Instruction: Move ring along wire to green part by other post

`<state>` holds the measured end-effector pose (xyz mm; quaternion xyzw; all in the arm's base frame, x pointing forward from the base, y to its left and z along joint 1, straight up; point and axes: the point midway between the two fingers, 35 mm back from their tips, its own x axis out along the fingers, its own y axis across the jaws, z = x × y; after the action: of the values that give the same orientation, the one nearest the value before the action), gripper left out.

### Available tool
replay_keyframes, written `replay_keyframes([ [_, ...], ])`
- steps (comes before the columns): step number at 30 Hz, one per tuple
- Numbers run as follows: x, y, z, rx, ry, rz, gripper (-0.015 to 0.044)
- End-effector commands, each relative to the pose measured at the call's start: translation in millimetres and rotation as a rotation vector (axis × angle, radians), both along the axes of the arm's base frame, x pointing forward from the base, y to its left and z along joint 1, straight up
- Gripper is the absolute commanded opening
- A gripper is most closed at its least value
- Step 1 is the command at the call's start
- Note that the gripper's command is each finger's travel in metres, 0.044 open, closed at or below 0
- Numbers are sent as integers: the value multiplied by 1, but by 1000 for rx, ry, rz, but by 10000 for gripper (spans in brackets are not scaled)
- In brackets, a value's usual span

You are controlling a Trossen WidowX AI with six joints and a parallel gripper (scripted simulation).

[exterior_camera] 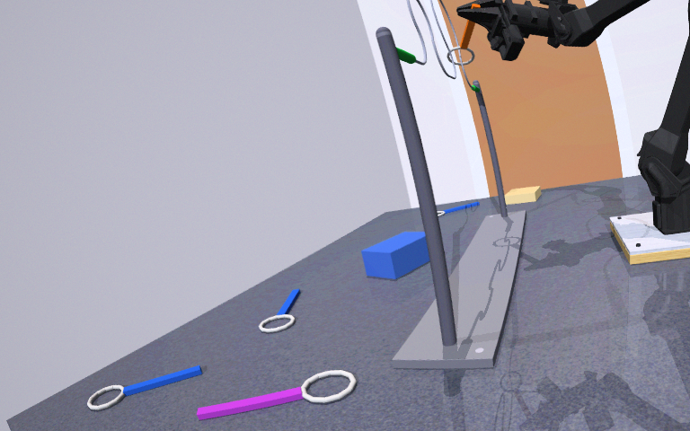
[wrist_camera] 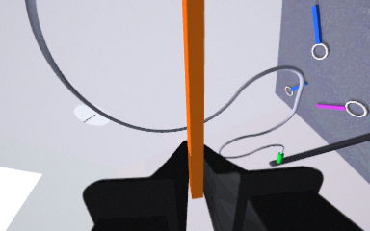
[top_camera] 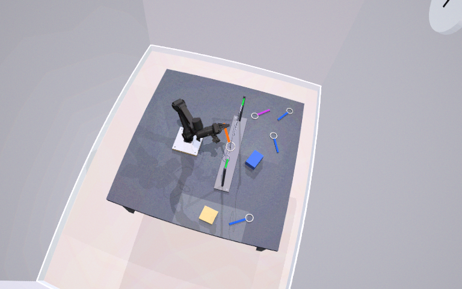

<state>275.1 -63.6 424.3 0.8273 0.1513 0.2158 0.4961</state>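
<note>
Toward 5 o'clock from the claw (top_camera: 226, 125) (exterior_camera: 468, 10) (wrist_camera: 195, 166) in the top view, the ring (top_camera: 230, 146) (exterior_camera: 460, 56) is partway along; claw's pinching its orange handle (top_camera: 227, 135) (exterior_camera: 468, 33) (wrist_camera: 195, 87), delivery and release left.

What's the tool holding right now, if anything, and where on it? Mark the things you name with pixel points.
The tool (top_camera: 227, 125) (exterior_camera: 462, 9) (wrist_camera: 190, 143) is shut on the orange handle (top_camera: 227, 135) (exterior_camera: 468, 33) (wrist_camera: 195, 72), near the end away from its ring (top_camera: 234, 148) (exterior_camera: 448, 57).

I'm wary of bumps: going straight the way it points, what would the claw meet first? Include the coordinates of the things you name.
Probably the grey wire (top_camera: 234, 128) (exterior_camera: 454, 77) (wrist_camera: 161, 130), ahead of the claw (top_camera: 228, 125) (exterior_camera: 458, 10) (wrist_camera: 190, 143), though depth is unclear.
</note>
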Motion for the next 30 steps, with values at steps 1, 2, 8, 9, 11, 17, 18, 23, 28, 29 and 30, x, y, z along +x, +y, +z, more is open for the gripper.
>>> replay_keyframes([
  [1,2,-7,7,40,3,0,-150],
  [2,2,-8,9,45,4,1,-150],
  [8,2,-11,14,47,7,3,-150],
  [9,2,-12,14,43,7,3,-150],
  [11,2,-12,15,32,8,4,-150],
  [17,2,-13,16,-6,11,5,-150],
  [18,2,-13,16,-16,11,5,-150],
  [23,2,-13,15,-72,14,6,-150],
  [28,2,-12,14,-132,17,7,-150],
  [29,2,-12,14,-145,17,7,-150],
  [30,2,-12,13,-157,18,7,-150],
])
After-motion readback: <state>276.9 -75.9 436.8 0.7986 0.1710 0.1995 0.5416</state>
